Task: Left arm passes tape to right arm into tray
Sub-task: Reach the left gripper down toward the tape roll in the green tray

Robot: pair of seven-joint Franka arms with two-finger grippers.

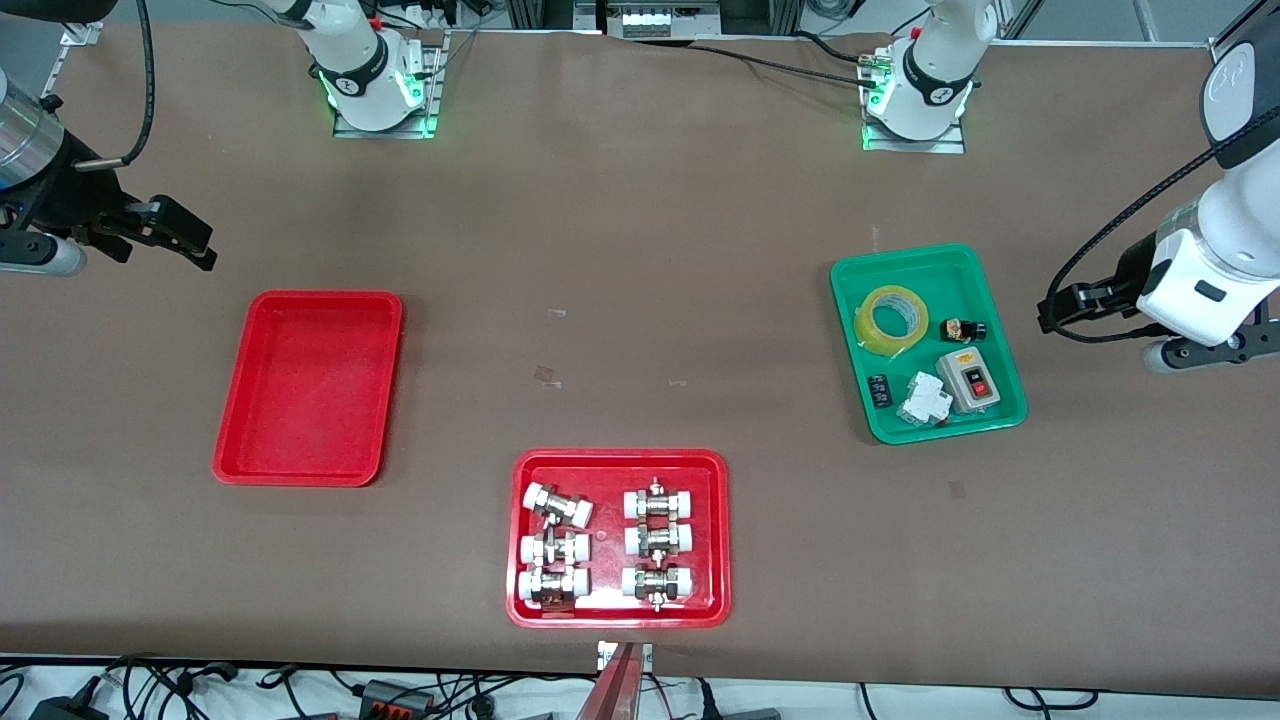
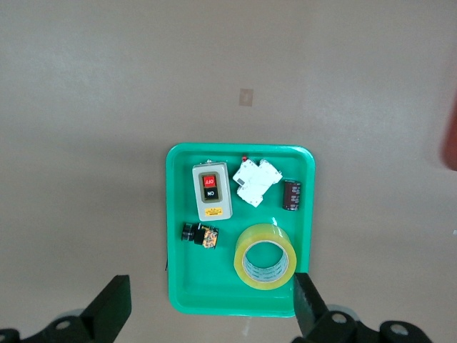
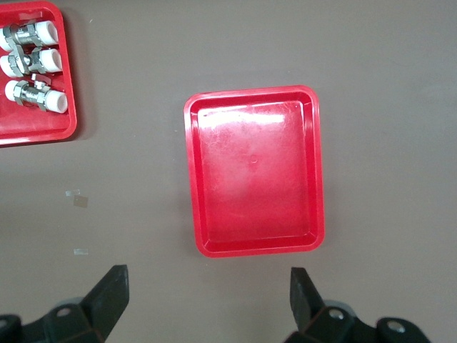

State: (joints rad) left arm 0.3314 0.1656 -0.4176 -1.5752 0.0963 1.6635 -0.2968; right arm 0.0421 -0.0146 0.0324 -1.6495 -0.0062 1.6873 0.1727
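**Waiting over the table ends, tape in the green tray**

Lying flat in the green tray (image 1: 926, 343), the tape (image 1: 891, 320) sits at about ten o'clock from the grey switch box (image 1: 969, 380), with a white breaker (image 1: 924, 399) and a small black part (image 1: 964, 329) close by. The left gripper (image 2: 208, 309) hangs released, fingers spread wide, over bare table at the left arm's end. The right gripper (image 3: 207, 299) hangs equally spread at the right arm's end, near the tray (image 1: 308, 387). A red tray of fittings (image 1: 618, 537) sits nearest the front camera.
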